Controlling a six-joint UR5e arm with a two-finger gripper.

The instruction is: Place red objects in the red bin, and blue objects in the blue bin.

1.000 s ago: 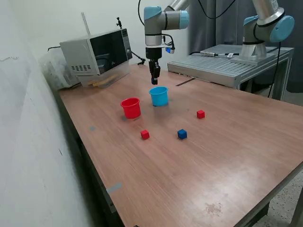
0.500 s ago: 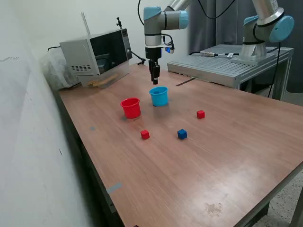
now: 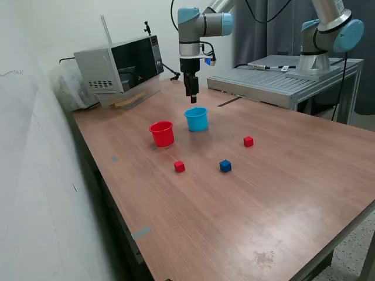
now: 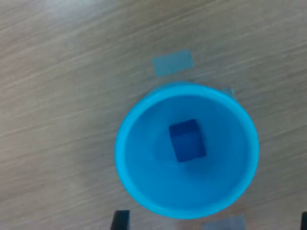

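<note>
Blue cube [image 4: 187, 141] inside blue cup [image 4: 144, 191]; tool tips cropped.

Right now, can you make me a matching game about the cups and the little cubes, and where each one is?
Things:
1. blue cup
2. red cup
3. dark blue cube
4. gripper

Places:
A. lying inside the blue cup
B. hanging above the blue cup
C. on the table, to the exterior view's left of the blue cup
D. on the table, right under the gripper

Pairs: 1-D, 2-C, 3-A, 4-B
</note>
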